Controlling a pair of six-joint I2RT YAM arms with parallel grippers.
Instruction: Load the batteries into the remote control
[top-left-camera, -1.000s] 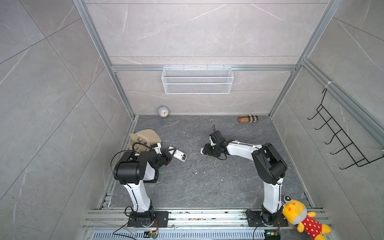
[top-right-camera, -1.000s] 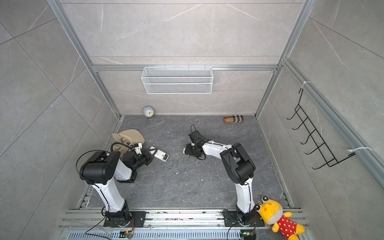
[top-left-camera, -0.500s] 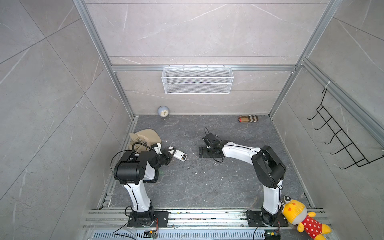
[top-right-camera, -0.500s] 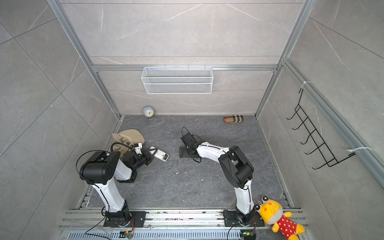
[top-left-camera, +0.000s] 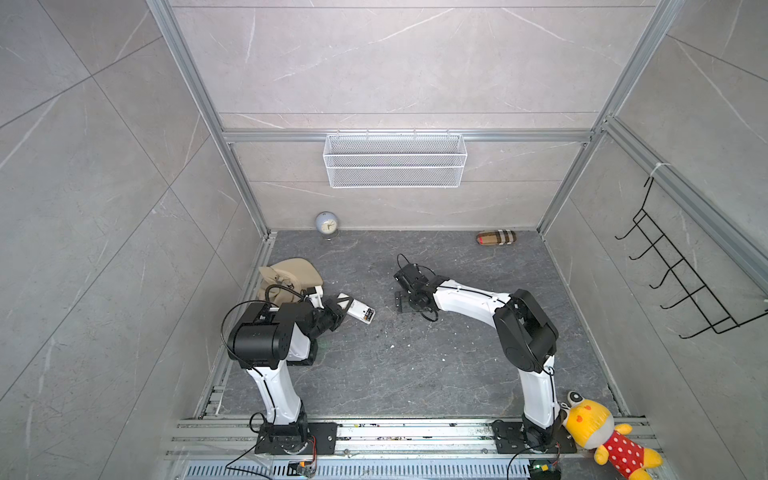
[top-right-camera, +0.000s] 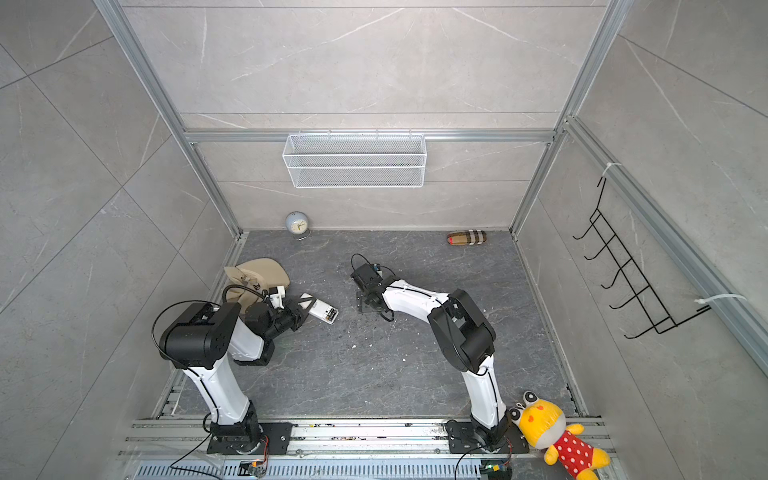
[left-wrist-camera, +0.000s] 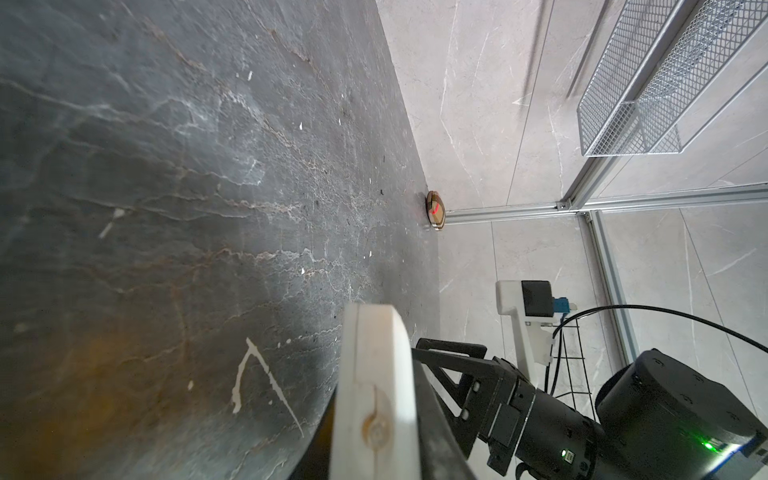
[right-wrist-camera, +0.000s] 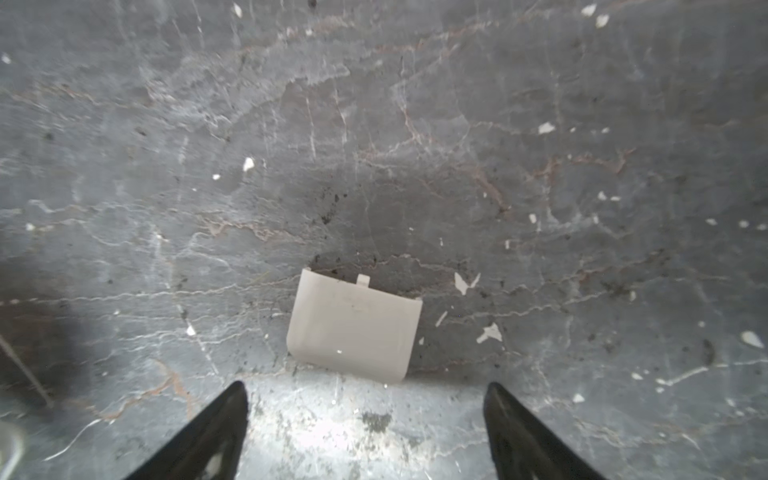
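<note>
My left gripper is shut on the white remote control, holding it by one end just above the floor. The free end shows an open battery compartment with dark contents; I cannot make out the batteries as separate things. In the left wrist view the remote control is edge-on between the dark fingers. My right gripper is open, low over the floor. The white rectangular cover lies flat just ahead of its tips, touching neither. In both top views the right gripper is right of the remote.
A beige cap lies behind the left arm. A small clock and a plaid pouch sit by the back wall, under a wire basket. White specks litter the floor. A plush toy leans at the front right.
The right gripper has turned and its jaws stand wider than a second ago. The left arm and the remote have not moved.
</note>
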